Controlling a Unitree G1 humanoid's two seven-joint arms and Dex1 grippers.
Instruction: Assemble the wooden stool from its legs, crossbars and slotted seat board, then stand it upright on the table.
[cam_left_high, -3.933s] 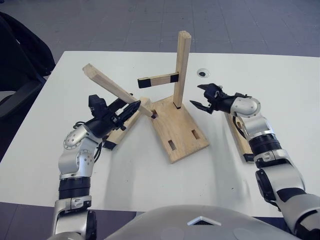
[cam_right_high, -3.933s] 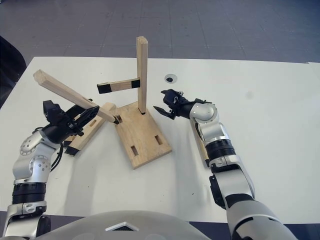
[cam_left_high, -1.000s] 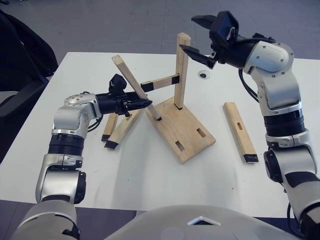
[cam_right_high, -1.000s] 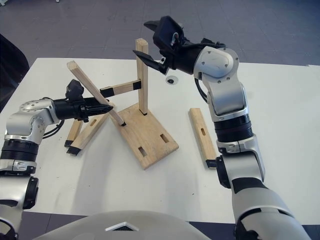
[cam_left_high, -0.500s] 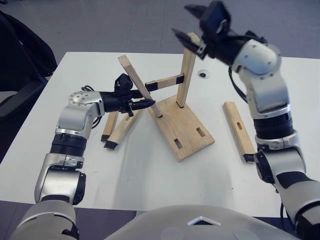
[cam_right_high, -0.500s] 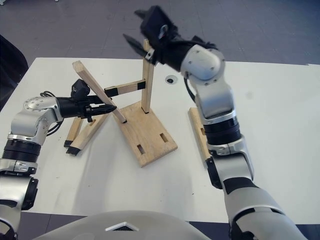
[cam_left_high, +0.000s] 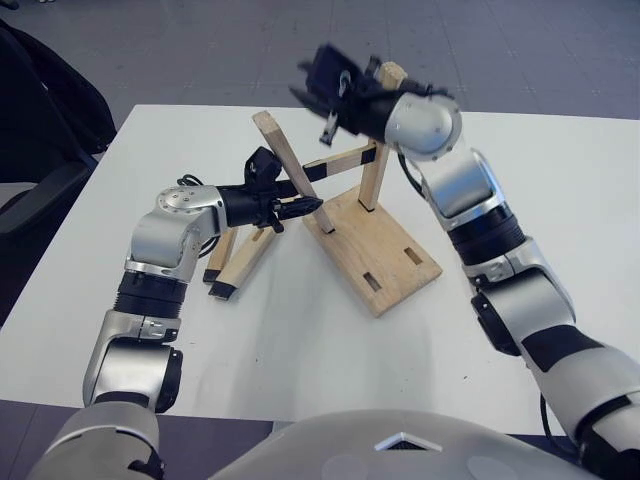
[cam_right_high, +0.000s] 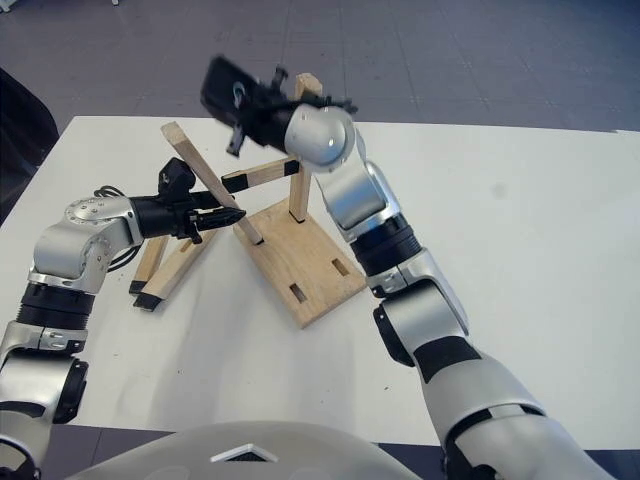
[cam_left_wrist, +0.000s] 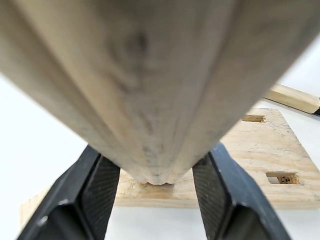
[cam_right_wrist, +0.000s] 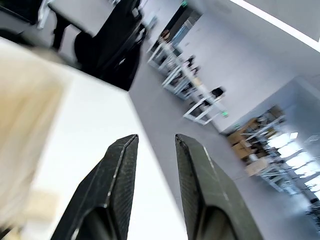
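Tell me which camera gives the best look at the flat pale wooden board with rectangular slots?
The left eye view: the flat pale wooden board lies whole in sight, two empty slots plain. The right eye view shows much the same. The left wrist view catches one part with two slots, behind the slanted wooden leg.

Table (cam_left_high: 300, 340): white top, lay under the left claw (cam_left_high: 313, 205) and the right claw (cam_right_wrist: 156, 139).
Floor (cam_left_high: 200, 50): grey tiles, stretched beyond the table's far edge, past the right claw.
Dark seat (cam_left_high: 35, 110): black, stood off the table's edge, well out to the left of the left claw.
Office chairs (cam_right_wrist: 117, 35): black, stood ahead of the right claw's fingertips, beside a pale desk (cam_right_wrist: 80, 10).
Desk rows (cam_right_wrist: 175, 70): white-framed, receded farther beyond those fingertips.
Walls (cam_right_wrist: 235, 50): pale and plain.
Light (cam_right_wrist: 280, 25): one bright ceiling strip.
Shelving (cam_right_wrist: 250, 145): stocked with boxes, far off.
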